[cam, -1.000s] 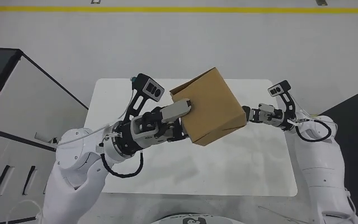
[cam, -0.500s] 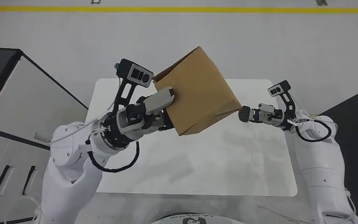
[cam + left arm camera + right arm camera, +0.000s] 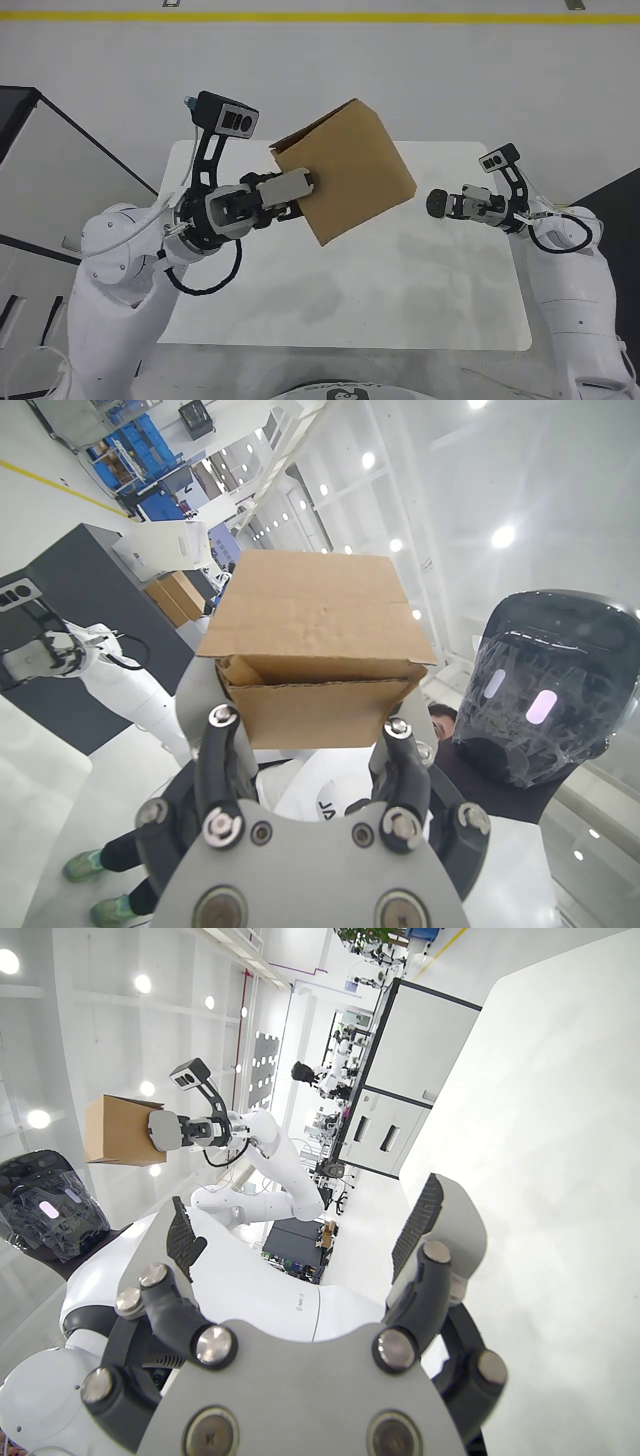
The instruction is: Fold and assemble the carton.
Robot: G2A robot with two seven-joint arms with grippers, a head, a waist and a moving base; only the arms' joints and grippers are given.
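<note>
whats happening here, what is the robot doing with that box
The robot is partway through putting a cardboard box together. Its left claw is shut on one side of the brown box and holds it tilted in the air above the white table. The right claw is open and empty, off to the side of the box and not touching it.

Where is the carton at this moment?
In the top view, the left gripper holds the carton above the table's far side, apart from the open right gripper.
</note>
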